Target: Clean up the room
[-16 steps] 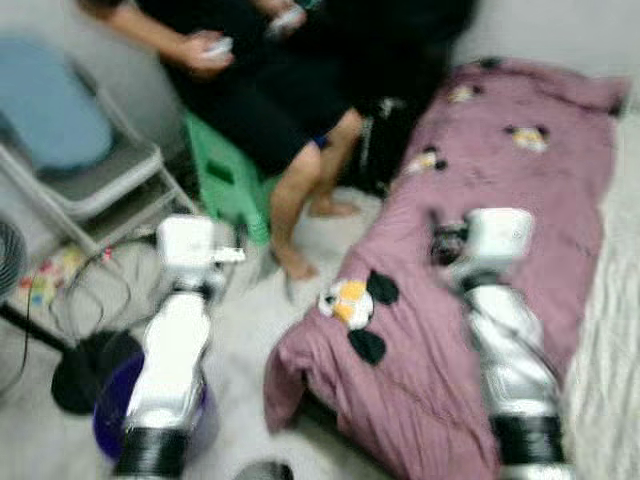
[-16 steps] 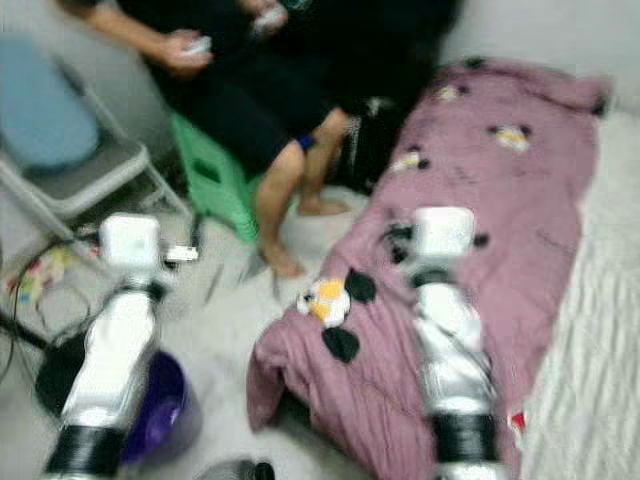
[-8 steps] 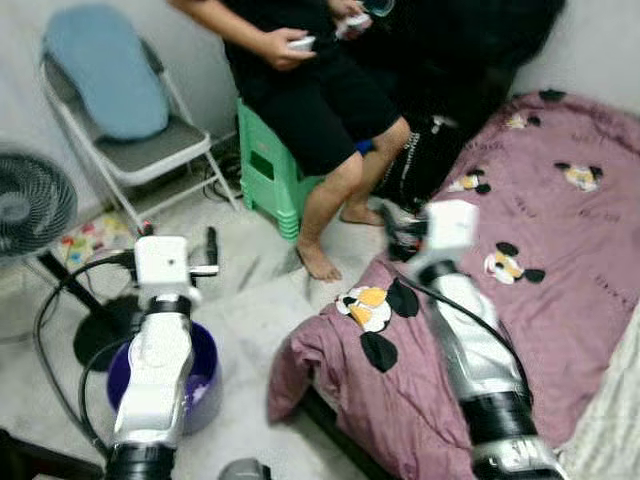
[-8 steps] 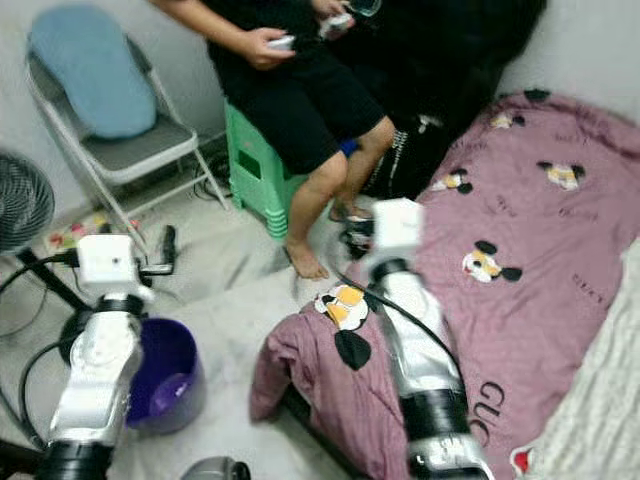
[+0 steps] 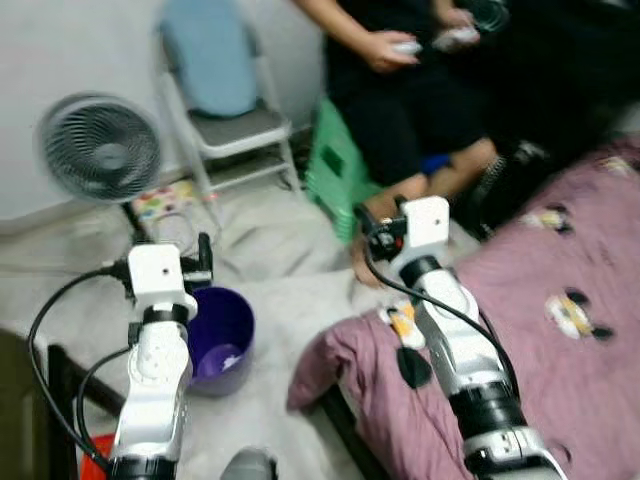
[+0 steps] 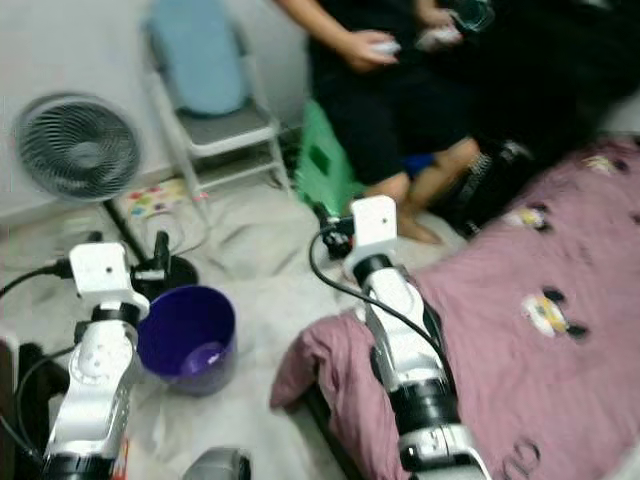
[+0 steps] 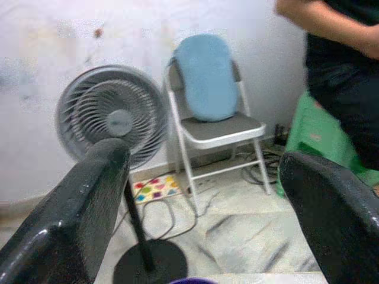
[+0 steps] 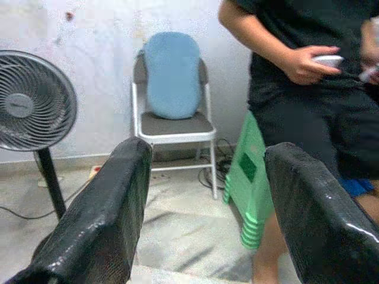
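Observation:
A purple bucket [image 5: 218,340] stands on the pale floor just right of my left arm. A mauve blanket [image 5: 560,330] with cartoon prints hangs over the edge of a low bed on the right, under my right arm. My left gripper [image 7: 201,236] is held up in front of me, open, with nothing between its fingers [image 7: 77,219]. At about the same height, above the blanket's corner, my right gripper [image 8: 204,219] is open and empty too, facing the green stool [image 8: 251,177]. The eye views are somewhat blurred.
A person [image 5: 400,90] sits on the green stool [image 5: 335,175] ahead, holding small controllers. A folding chair [image 5: 235,130] with a blue cushion stands by the wall. A standing fan [image 5: 100,150] is at the left, with cables and a colourful item [image 5: 165,200] on the floor.
The whole picture has shifted: the camera has swung left, so the fan and chair come in and the bed slides right. Both arms stay raised, grippers open.

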Robot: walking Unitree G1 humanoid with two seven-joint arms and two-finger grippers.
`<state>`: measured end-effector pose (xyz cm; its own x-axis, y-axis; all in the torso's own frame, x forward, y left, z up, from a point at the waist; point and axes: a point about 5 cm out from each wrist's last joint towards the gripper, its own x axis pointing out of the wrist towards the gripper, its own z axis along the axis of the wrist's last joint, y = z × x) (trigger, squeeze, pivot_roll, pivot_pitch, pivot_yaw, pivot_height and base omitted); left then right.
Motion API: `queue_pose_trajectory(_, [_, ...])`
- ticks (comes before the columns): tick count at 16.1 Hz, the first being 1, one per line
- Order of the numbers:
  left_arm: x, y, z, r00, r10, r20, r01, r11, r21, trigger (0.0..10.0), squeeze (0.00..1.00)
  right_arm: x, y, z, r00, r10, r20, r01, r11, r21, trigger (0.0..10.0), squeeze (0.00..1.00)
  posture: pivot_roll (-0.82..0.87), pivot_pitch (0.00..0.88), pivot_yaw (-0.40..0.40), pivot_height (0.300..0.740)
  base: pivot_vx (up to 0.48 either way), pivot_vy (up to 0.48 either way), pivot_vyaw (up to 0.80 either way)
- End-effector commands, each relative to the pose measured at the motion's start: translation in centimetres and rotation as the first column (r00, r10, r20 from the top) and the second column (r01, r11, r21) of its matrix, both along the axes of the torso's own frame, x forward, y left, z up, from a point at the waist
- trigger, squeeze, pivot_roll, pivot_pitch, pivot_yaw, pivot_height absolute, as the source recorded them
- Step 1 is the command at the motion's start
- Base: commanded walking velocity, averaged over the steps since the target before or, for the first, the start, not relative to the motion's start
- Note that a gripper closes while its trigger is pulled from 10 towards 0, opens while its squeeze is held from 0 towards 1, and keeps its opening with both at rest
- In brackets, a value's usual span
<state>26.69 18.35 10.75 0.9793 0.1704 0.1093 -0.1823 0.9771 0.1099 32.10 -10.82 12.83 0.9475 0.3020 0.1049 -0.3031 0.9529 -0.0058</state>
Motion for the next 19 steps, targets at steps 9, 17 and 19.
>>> queue_pose_trajectory(9, [-0.3,-0.5,0.0,0.999,-0.036,-0.007,0.036,0.999,0.004,10.0,0.0,-0.6,-0.2,-0.5,1.0,0.005,-0.005,-0.005,1.0,-0.012,10.0,0.0,-0.01,0.0,-0.01,0.74,0.0,0.0,0.8])
queue_pose_trajectory(17, [-0.2,-1.0,0.1,0.998,-0.059,-0.008,0.059,0.998,-0.001,10.0,0.0,-0.6,-0.1,-0.5,1.0,0.006,-0.004,-0.006,1.0,-0.011,10.0,0.0,-0.01,0.0,-0.006,0.74,0.0,0.0,0.8])
queue_pose_trajectory(19, [-0.1,-1.0,0.2,0.998,-0.063,-0.006,0.063,0.998,0.001,10.0,0.0,-0.6,-0.1,-0.5,1.0,0.003,-0.004,-0.003,1.0,-0.01,10.0,0.0,-0.01,0.0,-0.005,0.74,0.0,0.0,0.8])
